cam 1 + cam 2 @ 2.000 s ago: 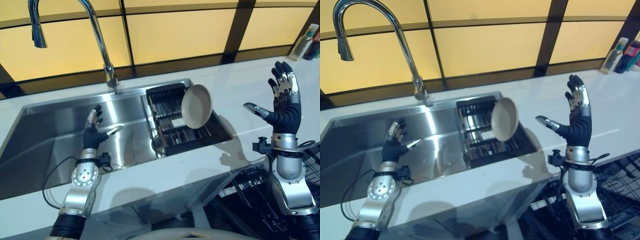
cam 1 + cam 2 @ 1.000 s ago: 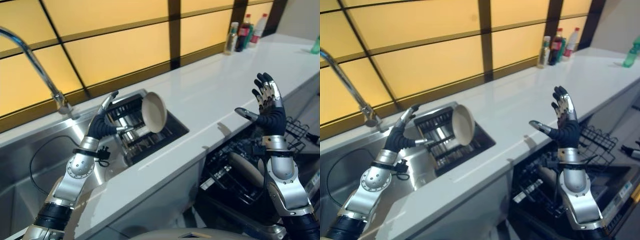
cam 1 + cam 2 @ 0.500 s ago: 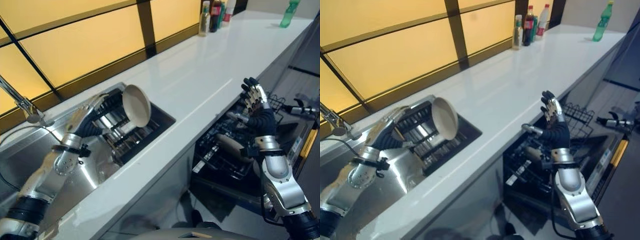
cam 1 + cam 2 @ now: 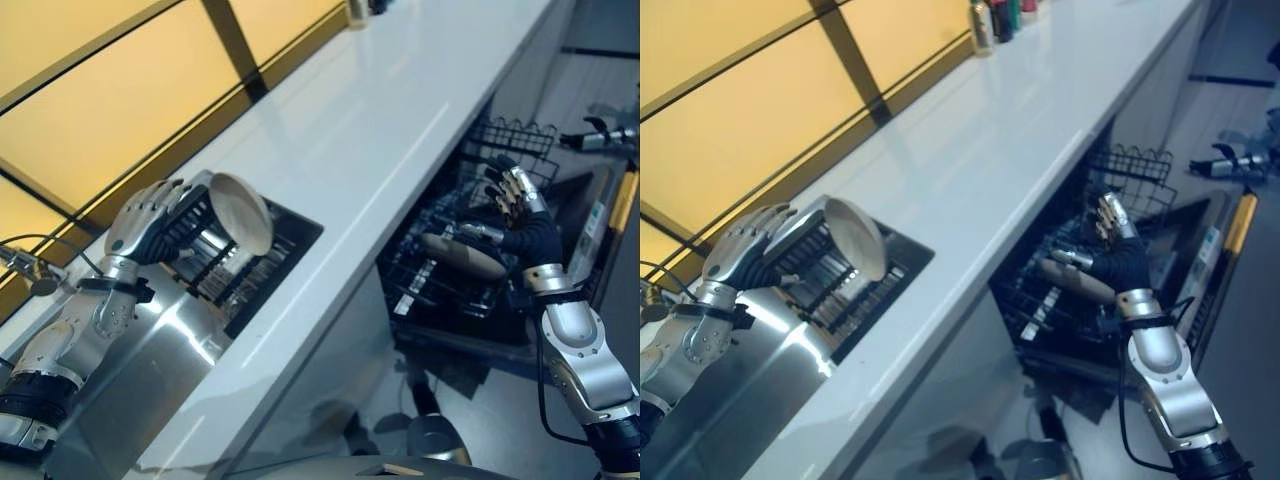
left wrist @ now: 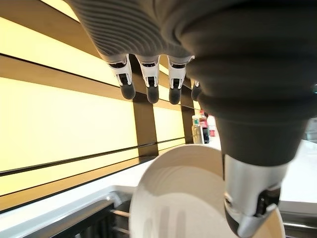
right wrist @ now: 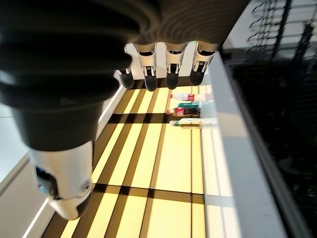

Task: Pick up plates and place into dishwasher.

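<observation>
Now left hand (image 4: 150,222) open beside plate (image 4: 240,212); no legible writing.

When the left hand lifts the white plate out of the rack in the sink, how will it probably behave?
The white plate looks rigid and glossy, so it may slip between the left hand's fingers. It stands on edge in the dish rack, so it could tip or roll if nudged. It is probably ceramic, and so may break if dropped.

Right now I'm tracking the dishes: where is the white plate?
The white plate stands on edge in the dark sink rack, on the robot's left, with the left hand right beside it.
</observation>
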`<state>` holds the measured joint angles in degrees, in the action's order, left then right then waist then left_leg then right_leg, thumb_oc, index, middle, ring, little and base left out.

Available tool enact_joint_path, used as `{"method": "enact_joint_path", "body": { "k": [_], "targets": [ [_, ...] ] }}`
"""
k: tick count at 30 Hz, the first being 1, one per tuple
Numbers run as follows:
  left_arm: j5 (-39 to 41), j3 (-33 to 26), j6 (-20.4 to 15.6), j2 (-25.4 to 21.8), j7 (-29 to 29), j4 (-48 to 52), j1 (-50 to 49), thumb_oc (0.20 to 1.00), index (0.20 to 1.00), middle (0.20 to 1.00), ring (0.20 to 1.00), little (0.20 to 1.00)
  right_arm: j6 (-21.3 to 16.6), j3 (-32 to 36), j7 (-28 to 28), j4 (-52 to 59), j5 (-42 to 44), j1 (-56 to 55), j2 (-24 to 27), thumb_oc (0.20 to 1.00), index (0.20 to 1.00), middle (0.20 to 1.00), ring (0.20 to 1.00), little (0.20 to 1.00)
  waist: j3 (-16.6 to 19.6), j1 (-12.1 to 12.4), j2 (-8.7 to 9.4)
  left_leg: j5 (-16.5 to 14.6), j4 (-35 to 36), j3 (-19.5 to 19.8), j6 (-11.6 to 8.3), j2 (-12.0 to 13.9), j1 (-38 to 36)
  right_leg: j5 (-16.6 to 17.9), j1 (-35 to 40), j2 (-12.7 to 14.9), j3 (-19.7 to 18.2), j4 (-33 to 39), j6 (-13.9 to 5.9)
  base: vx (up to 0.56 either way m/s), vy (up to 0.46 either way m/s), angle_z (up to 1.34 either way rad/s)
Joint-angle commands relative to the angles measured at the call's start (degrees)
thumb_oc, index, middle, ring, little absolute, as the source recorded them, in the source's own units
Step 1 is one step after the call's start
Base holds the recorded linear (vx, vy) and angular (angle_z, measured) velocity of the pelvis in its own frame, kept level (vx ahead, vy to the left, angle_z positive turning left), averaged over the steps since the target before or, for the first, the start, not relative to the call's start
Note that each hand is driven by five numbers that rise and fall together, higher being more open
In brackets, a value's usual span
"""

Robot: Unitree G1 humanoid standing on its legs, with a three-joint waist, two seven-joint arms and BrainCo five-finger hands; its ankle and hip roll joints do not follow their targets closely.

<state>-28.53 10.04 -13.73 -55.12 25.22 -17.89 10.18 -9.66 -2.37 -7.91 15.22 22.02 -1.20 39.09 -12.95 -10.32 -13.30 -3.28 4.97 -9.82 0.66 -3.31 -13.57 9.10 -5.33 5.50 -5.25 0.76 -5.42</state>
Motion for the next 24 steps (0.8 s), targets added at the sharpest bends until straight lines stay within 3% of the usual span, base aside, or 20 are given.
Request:
{"method": "enact_joint_path", "body": {
  "k": [1,4,10,24],
  "targets": [
    [-2.37,-2.04,1.22,-3.89,5.93,-3.33,3.69,1.0,1.0,1.0,1.0,1.0,-1.53,-0.54,1.19,2.49,0.94,1.67,2.94,1.0,1.0,1.0,1.0,1.0,2.0,-1.48,0.37,-3.58,-8.93,0.73,2.78,-5.2,8.7,-4.64,-3.41,2.28,-0.02,-6.01,-3.57,0.09,0.036,-0.47],
    [-5.69,0.12,1.68,-4.38,7.23,-4.08,4.83,1.0,1.0,1.0,1.0,1.0,-1.31,-0.28,1.69,2.35,1.52,1.7,4.83,1.0,1.0,1.0,1.0,1.0,1.3,-2.5,-0.98,-3.34,-9.75,0.44,2.52,-5.55,9.43,-4.92,-4.43,1.96,-1.01,-6.95,-3.42,0.08,0.042,-0.15],
    [-7.52,6.03,6.05,-3.56,8.99,-7.45,8.64,1.0,1.0,1.0,1.0,1.0,-1.01,-0.06,2.39,0.94,1.5,2.35,7.57,1.0,1.0,1.0,1.0,1.0,-0.44,-4.73,-3.31,-2.45,-9.69,-0.23,2.03,-6.07,11.05,-4.97,-6.8,1.2,-2.78,-7.58,-3.17,0.05,0.055,-0.12],
    [-11.96,13.63,10.84,-1.58,4.38,-16.23,15.34,1.0,1.0,1.0,1.0,1.0,1.4,1.02,3.88,0.18,1.73,7.61,12.17,1.0,1.0,1.0,1.0,1.0,-6.07,-7.53,-4.54,-0.91,-10.51,-1.08,1.07,-6.35,15.3,-4.48,-10.99,1.21,-3.66,-7.79,-2.15,-0.01,0.059,-0.11]
  ]
}}
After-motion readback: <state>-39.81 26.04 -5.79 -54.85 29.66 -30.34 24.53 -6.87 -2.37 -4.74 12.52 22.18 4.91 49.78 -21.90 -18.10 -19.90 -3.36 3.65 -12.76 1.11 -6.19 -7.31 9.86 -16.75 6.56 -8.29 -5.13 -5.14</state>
